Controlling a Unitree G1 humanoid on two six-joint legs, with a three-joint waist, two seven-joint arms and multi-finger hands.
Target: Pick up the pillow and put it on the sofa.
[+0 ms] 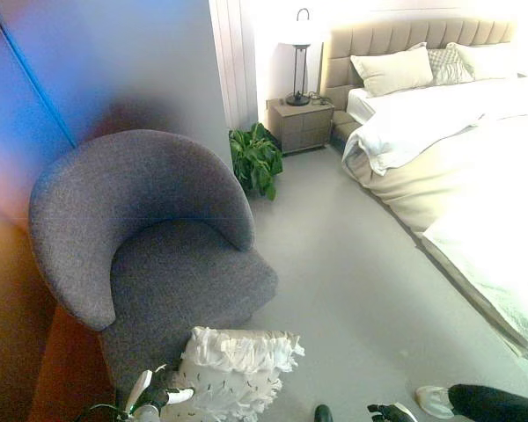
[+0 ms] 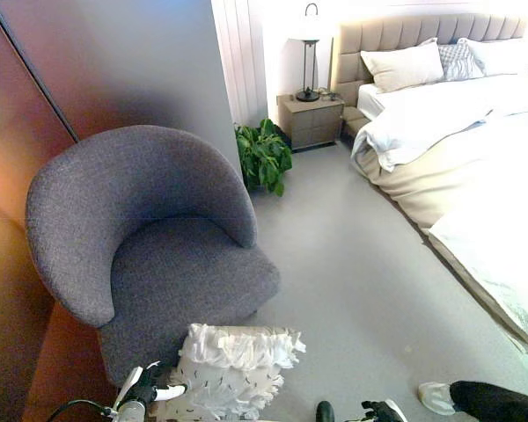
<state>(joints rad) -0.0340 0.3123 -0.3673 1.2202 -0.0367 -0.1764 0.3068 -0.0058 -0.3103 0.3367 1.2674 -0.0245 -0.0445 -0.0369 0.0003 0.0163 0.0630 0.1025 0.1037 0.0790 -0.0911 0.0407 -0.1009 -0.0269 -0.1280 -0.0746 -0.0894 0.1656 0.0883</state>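
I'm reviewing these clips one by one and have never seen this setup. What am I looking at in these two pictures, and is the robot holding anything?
Both pictures come from one stereo camera on a humanoid robot's head, looking down; they show the same bedroom scene from slightly different spots. In front stands a grey armchair, the "sofa" of the task. Against its base on the floor sits a white frilly pillow. The robot's left hand shows at the bottom edge, touching the pillow's left side; whether it grips is unclear. The right hand barely peeks in at the bottom. A person's shoe appears lower right. Behind are a plant, a nightstand, a lamp and a bed.
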